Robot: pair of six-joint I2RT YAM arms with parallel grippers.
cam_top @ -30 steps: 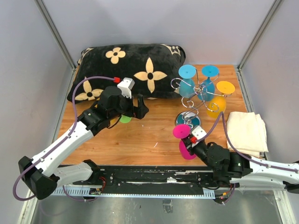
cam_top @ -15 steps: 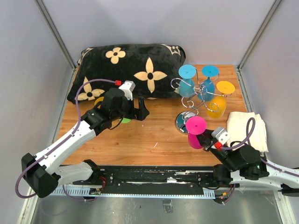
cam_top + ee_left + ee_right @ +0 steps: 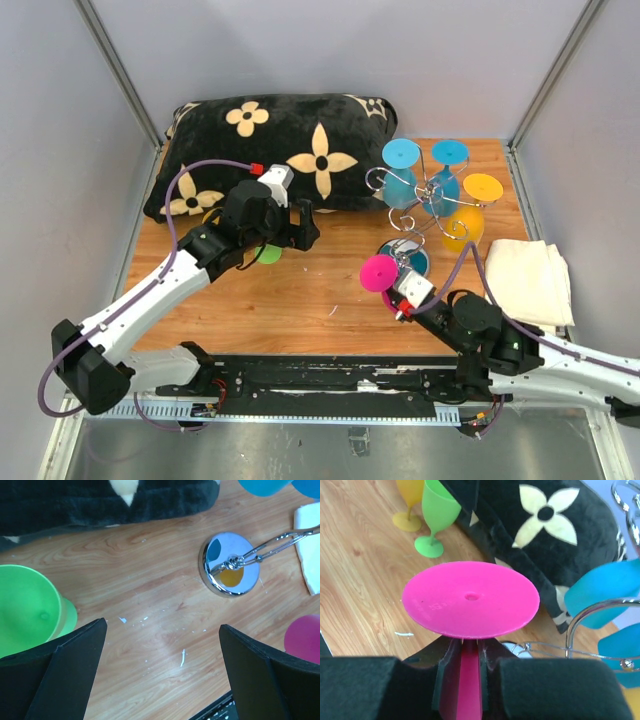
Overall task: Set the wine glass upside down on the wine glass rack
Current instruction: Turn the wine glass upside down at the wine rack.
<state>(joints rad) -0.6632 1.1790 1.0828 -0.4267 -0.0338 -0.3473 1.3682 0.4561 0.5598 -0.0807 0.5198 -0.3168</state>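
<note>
My right gripper (image 3: 396, 298) is shut on the stem of a pink wine glass (image 3: 379, 273), held upside down with its round foot up; it fills the right wrist view (image 3: 470, 598). The chrome wine glass rack (image 3: 415, 205) stands just beyond it, with its mirrored base (image 3: 230, 564) on the wood. Two blue glasses (image 3: 401, 168) and an orange glass (image 3: 470, 208) hang from it upside down. My left gripper (image 3: 300, 228) is open and empty above the table, left of the rack. A green glass (image 3: 30, 615) stands beside its left finger.
A black pillow (image 3: 270, 150) with cream flowers lies at the back. A yellow glass (image 3: 410, 502) and the green glass (image 3: 436, 517) stand in front of it. A folded white cloth (image 3: 528, 280) lies at the right edge. Grey walls close in both sides.
My right gripper has swung the pink glass back left and forward, close to the rack's base. My left gripper has shifted slightly, staying open.
</note>
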